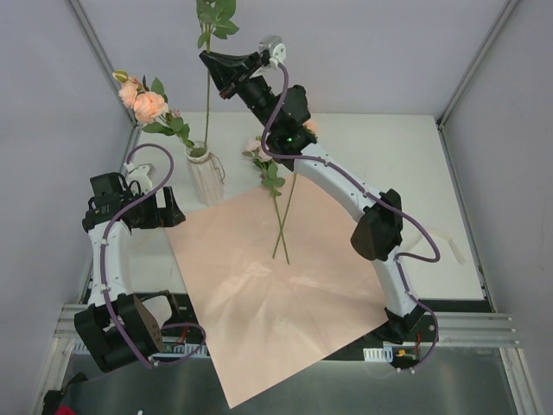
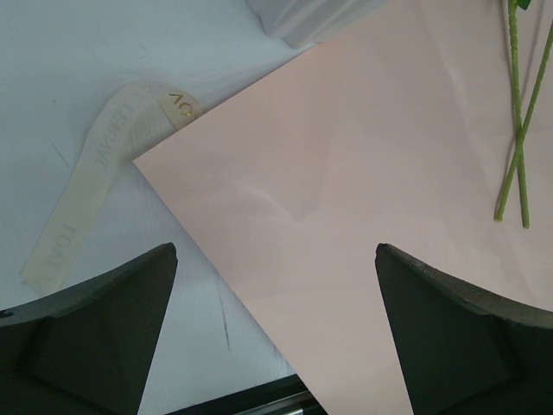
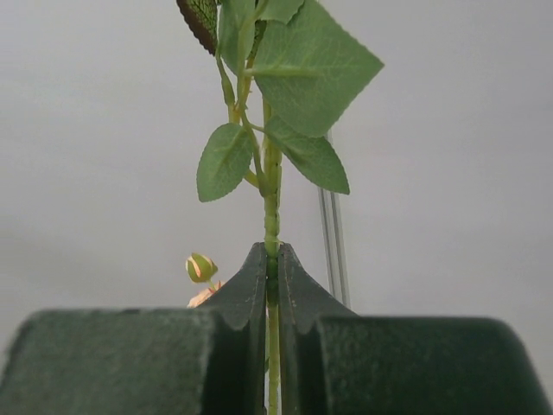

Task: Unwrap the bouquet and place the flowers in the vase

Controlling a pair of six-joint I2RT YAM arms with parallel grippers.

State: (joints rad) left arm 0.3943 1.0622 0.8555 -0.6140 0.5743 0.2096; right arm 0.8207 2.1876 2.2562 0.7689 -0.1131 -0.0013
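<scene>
Top view: vase [image 1: 206, 177] stands on table [image 1: 415, 164], upper-left of ctr, just off far-left corner of paper sheet [image 1: 276, 303]. Sheet fills frame ctr and overhangs table's near edge. One bloomed flower [image 1: 145, 104] sits in vase, leaning to upper left. Two loose stems [image 1: 282, 220] lie crossed on sheet's upper part, right of vase. Third stem [image 1: 207, 95] is upright over vase mouth, pinched in right gripper [image 1: 212, 62] at top ctr. Left gripper [image 1: 173, 210] is left of vase, by sheet's left edge. L-wrist view: ribbon [image 2: 95, 173] lies on table, left of sheet corner.
</scene>
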